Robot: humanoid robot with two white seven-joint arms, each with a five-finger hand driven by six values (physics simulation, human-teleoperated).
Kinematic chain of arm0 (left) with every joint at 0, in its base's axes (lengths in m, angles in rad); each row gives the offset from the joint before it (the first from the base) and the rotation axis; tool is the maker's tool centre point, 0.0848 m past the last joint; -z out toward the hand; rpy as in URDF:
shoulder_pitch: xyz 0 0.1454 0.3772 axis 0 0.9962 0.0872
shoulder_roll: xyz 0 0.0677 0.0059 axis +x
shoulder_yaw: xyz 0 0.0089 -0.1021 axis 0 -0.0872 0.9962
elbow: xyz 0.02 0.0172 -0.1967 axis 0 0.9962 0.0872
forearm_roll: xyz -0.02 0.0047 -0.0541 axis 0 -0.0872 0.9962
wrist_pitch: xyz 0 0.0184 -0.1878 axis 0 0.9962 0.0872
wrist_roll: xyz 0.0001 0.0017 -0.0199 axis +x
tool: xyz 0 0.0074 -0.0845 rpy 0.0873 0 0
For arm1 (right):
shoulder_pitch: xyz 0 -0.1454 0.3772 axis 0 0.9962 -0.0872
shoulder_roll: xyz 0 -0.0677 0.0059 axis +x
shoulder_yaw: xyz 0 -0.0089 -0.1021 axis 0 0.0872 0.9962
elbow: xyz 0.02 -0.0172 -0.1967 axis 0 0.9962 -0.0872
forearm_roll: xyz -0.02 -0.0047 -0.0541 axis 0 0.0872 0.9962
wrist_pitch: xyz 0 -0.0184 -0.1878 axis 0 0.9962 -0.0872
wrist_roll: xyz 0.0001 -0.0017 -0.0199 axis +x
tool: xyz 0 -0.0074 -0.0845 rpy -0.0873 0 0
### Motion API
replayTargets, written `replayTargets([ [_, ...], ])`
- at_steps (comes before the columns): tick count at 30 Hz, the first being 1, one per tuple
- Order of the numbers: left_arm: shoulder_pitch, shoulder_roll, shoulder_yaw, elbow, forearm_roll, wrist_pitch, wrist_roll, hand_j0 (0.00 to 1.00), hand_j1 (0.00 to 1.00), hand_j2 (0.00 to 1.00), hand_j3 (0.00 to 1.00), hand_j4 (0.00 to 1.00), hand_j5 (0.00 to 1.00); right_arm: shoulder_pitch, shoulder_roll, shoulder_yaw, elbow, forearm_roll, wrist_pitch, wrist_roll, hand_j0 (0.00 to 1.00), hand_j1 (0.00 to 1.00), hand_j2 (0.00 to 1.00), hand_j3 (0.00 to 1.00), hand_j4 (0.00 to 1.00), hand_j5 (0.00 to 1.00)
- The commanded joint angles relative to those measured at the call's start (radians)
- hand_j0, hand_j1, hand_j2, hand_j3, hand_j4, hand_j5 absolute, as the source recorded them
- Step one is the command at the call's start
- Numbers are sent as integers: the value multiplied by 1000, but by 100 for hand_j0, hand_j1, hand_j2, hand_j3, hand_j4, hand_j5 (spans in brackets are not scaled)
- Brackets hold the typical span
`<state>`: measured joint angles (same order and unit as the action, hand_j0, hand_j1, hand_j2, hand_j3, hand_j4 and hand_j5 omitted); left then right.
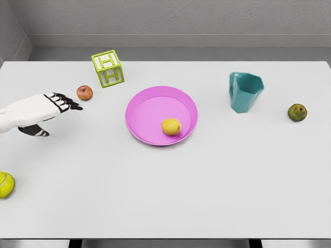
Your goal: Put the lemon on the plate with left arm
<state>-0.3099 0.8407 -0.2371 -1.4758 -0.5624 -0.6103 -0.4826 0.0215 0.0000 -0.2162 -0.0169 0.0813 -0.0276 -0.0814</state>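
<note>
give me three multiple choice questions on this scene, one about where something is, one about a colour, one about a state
1. Where is the lemon?
A. on the plate
B. beside the cup
C. in the left hand

2. What colour is the plate?
A. teal
B. pink
C. green

3. What state is the left hand in?
A. shut on the lemon
B. shut on the small red apple
C. open, holding nothing

Answers:
1. A, the lemon lies inside the plate's rim, toward its near right side.
2. B, the plate is pink; teal is the cup.
3. C, the fingers are stretched out and hold nothing, short of the small red apple.
</note>
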Motion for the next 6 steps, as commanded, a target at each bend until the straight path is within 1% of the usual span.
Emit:
replayTargets([
  [1, 0, 18, 59, 84, 53, 1, 1, 100, 100, 100, 100, 100, 100, 0, 0, 0, 0, 0, 0, 0, 100, 100, 100, 100, 100, 100],
  [2, 0, 17, 70, 95, 55, 0, 1, 100, 100, 100, 100, 100, 100, 0, 0, 0, 0, 0, 0, 0, 100, 100, 100, 100, 100, 100],
  [6, 8, 9, 70, 83, 55, -1, -1, 100, 100, 100, 100, 100, 100, 0, 0, 0, 0, 0, 0, 0, 100, 100, 100, 100, 100, 100],
])
